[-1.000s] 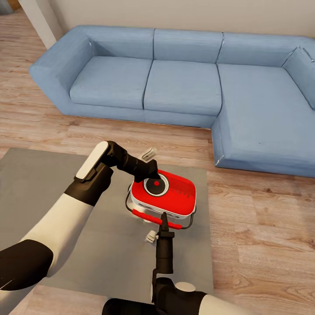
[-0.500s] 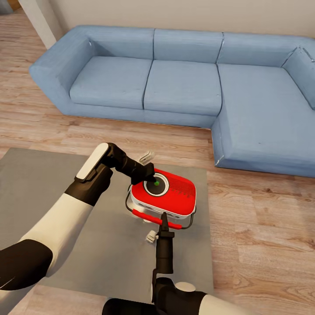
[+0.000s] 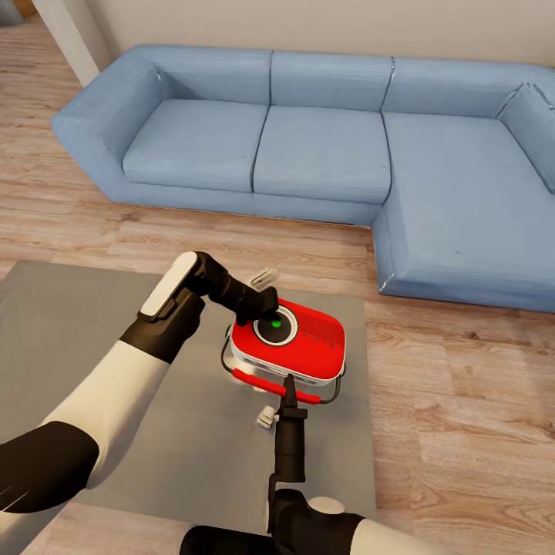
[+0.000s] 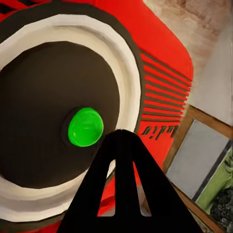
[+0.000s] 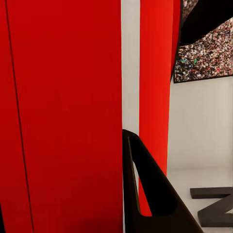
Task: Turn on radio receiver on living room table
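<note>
A grey table [image 3: 92,347] is seen low on a wood floor [image 3: 462,370], with a blue sofa [image 3: 324,146] behind it. A crowd picture [image 5: 204,58] is seen on the wall. The red radio [image 3: 289,343] is placed near the table's far right corner. A black dial with a white ring and a green dot [image 4: 85,126] is seen on its top. The left gripper [image 3: 260,308] is placed at the dial's edge, its fingers together. The right gripper [image 3: 289,385] is clamped on the radio's red near edge
</note>
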Controlling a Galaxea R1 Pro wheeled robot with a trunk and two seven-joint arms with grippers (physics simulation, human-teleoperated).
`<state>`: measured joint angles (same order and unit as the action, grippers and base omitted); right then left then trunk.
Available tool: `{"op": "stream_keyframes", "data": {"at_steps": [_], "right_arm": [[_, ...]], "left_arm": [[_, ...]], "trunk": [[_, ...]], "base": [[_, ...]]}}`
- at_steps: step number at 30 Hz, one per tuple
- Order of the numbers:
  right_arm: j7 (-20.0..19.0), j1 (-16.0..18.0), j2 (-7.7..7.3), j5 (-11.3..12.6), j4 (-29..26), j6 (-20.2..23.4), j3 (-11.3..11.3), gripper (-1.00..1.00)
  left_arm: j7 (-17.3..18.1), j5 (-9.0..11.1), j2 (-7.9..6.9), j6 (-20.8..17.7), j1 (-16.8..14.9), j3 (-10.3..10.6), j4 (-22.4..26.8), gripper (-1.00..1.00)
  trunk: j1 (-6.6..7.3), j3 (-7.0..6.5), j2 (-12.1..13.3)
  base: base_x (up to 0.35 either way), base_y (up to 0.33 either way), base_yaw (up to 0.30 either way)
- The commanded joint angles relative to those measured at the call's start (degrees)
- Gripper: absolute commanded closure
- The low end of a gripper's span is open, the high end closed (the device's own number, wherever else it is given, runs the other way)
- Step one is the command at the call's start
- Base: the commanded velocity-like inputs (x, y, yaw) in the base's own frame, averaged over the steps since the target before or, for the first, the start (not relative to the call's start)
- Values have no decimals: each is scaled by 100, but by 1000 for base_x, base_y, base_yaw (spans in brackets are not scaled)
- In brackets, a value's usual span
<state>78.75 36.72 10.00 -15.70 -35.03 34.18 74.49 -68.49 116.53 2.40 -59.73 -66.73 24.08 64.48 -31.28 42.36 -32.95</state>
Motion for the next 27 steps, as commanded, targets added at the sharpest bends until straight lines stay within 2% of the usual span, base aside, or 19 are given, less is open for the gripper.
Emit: {"op": "stream_keyframes", "data": {"at_steps": [1, 4, 5, 8, 9, 11, 14, 17, 19, 20, 22, 23, 24, 25, 26, 27], "right_arm": [[5, 1, 0, -21, -2, 10, 6, 100], [4, 1, 0, -21, -2, 10, 4, 100], [2, 1, 0, -21, -3, 13, 4, 100], [1, 1, 0, -21, -2, 19, 4, 100], [1, 1, 0, -21, -3, 20, 4, 100], [1, 1, 0, -21, -3, 26, 4, 100], [-5, 1, 0, -22, -3, 34, 4, 100], [-4, 1, 0, -33, -4, 69, -11, 100], [-54, 1, 0, -24, -168, 180, -150, 100], [-167, 1, 0, -10, -388, 232, -354, 100], [-631, 1, 0, 5, -1002, 422, -967, 100], [-1532, 1, -253, -10, -2055, 878, -1771, 100], [-1808, 1, -344, -12, -2354, 1022, -1969, 100], [-2446, -2, -529, -12, -2971, 1333, -2367, 100], [-3591, -15, -780, -5, -3835, 1831, -2961, 100], [-4407, -20, -920, -8, -4298, 2151, -3339, 100]], "left_arm": [[17, 14, -20, -5, -7, 0, 79, 100], [96, 203, -127, -11, -193, -2, 669, 100], [139, 445, -167, -12, -239, -11, 935, 100], [195, 939, -302, -12, -275, -61, 1510, 100], [199, 1010, -327, -12, -278, -73, 1588, 100], [207, 1239, -421, -12, -284, -246, 1788, 100], [211, 1383, -610, -13, -287, -633, 1896, 100], [212, 1414, -790, -13, -288, -727, 1913, 100], [213, 1438, -1047, -13, -288, -758, 1918, 100], [213, 1464, -1156, -13, -288, -763, 1917, 100], [209, 1524, -1347, -13, -288, -769, 1910, 100], [203, 1559, -1510, -18, -288, -772, 1897, 100], [201, 1564, -1544, -18, -288, -772, 1894, 100], [199, 1569, -1606, -23, -288, -771, 1891, 100], [197, 1572, -1676, -27, -288, -768, 1887, 100], [194, 1569, -1705, -27, -288, -765, 1886, 100]], "trunk": [[0, 0, 0], [0, 0, 0], [0, 0, 0], [0, 0, 0], [0, 0, 0], [0, 0, 0], [0, 0, 0], [0, 0, 0], [0, 0, 0], [0, 0, 0], [0, 0, 0], [0, 0, 0], [0, 0, 0], [0, 0, 0], [0, 0, 0], [0, 0, 0]], "base": [[0, 0, 0], [0, 0, 0], [0, 0, 0], [0, 0, 0], [0, 0, 0], [0, 0, 0], [0, 0, 0], [0, 0, 0], [0, 0, 0], [0, 0, 0], [0, 0, 0], [0, 0, 0], [0, 0, 0], [0, 0, 0], [0, 0, 0], [0, 0, 0]]}}
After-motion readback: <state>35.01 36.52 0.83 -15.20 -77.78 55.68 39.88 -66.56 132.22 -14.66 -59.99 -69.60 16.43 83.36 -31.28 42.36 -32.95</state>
